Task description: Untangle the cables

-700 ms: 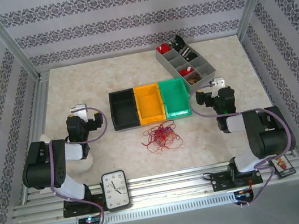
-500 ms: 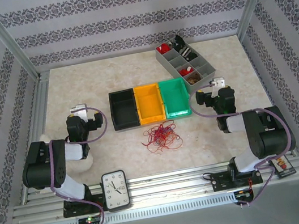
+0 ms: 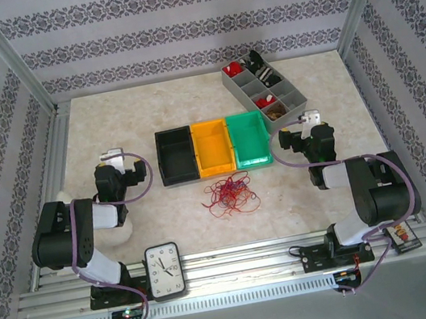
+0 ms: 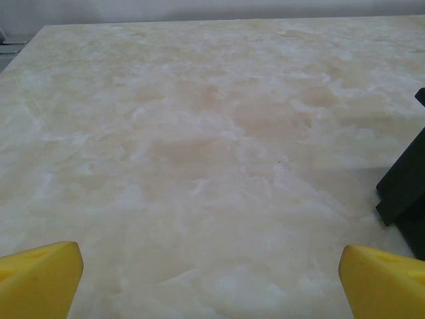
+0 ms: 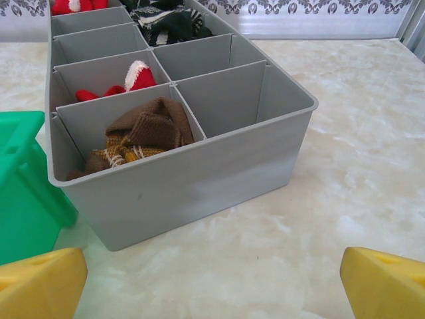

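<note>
The marble table [image 3: 109, 128] carries three bins [image 3: 213, 147] in a row. Just in front of them the cables [image 3: 231, 193] lie in a red-orange clump. The left tool [image 4: 212, 282] and right tool [image 5: 212, 286] are spread wide, grasping nothing.

Marble-look tabletop [image 3: 109, 128] inside a papered booth

The pale beige, marbled tabletop sits between walls [image 3: 189, 16] covered in white paper with grey ornamental bands, horizontal at the back and slanting on both sides. Silver metal posts [image 3: 12, 58] rise at the back corners, and ribbed metal rails [image 3: 240, 273] run along the near edge. Light is even and soft, with faint shadows.
</note>
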